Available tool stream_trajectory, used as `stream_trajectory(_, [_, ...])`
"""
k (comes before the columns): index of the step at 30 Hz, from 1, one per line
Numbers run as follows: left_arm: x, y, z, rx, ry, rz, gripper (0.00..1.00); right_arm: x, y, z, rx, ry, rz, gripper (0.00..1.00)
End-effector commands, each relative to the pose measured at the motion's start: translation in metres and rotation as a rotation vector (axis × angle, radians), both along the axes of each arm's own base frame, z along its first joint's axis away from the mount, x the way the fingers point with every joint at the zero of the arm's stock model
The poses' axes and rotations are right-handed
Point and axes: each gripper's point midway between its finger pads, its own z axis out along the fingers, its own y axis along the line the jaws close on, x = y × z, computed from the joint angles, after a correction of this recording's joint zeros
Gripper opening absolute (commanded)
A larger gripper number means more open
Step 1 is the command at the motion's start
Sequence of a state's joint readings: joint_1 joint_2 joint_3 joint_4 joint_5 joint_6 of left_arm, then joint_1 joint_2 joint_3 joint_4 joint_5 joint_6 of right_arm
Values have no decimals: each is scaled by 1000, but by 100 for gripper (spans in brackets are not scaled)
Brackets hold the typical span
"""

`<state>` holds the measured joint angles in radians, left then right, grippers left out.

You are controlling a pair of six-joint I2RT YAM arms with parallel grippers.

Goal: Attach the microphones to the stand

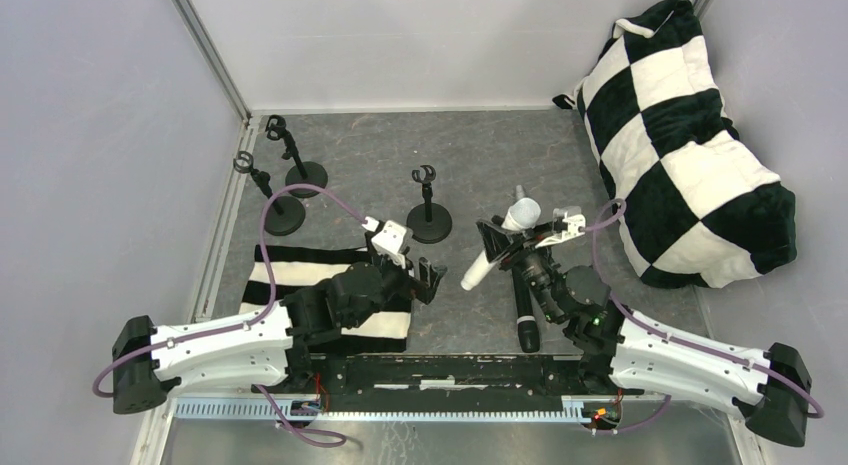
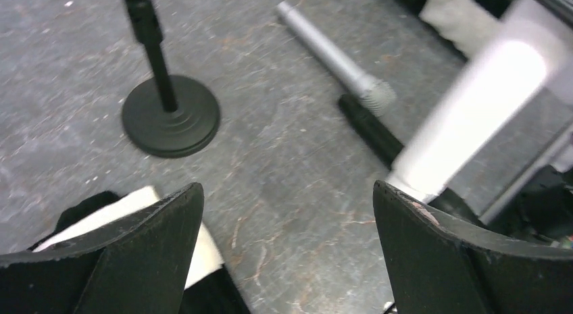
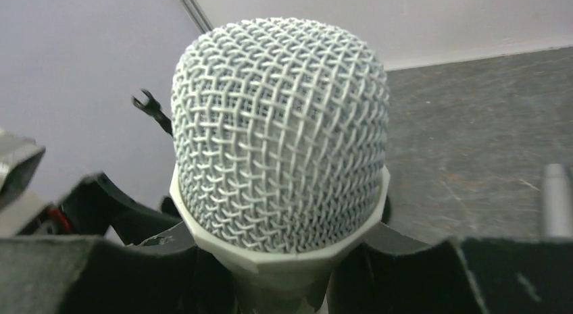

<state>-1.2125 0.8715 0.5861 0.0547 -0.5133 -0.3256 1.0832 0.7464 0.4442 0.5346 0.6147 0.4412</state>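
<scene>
Overhead view of a grey stone-patterned table (image 1: 520,150). A short black microphone stand (image 1: 428,220) stands upright near the middle, with a clip at its top.

Just right of that stand, the right gripper (image 1: 505,247) is clamped on the white microphone (image 1: 480,268) below its mesh head. It holds the microphone tilted, head pointing away from the arms.

Right of the stand and nearer the arms, the black microphone (image 1: 525,320) lies flat on the table, partly under the right arm. The left wrist view shows the silver-grey microphone (image 2: 331,56) lying flat close to the black one.

Just in front of the stand, the left gripper (image 1: 428,277) has its jaws wide apart and holds nothing.

Left of the stand are a back stand (image 1: 300,170), a left stand (image 1: 275,210) and a black-and-white striped cloth (image 1: 300,270). Far right of the stand sits a checked cushion (image 1: 690,135).
</scene>
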Motion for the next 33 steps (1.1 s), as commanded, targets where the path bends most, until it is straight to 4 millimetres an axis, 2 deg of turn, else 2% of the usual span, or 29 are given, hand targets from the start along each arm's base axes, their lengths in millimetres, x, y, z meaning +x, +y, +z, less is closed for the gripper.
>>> stream_trajectory(1, [23, 15, -6, -99, 28, 130, 100, -9, -8, -15, -182, -101, 32, 0])
stream_trajectory(4, [35, 23, -14, -116, 4, 160, 100, -11, -9, -22, -260, -85, 47, 0])
stream_trajectory(8, [50, 31, -15, -178, -50, 163, 100, -13, -3, -25, -369, -81, 90, 0])
stream_trajectory(14, [85, 48, -21, -241, -150, 185, 100, -11, -6, -32, -410, -66, 83, 0])
stream_trajectory(21, [125, 27, -13, -253, -291, 137, 100, -9, -8, -27, -443, -81, 79, 0])
stream_trajectory(26, [159, 17, -16, -304, -327, 142, 100, -9, -11, -18, -453, -104, 70, 0])
stream_trajectory(33, [192, -4, -27, -290, -351, 133, 100, -8, -21, -6, -475, -139, 45, 0])
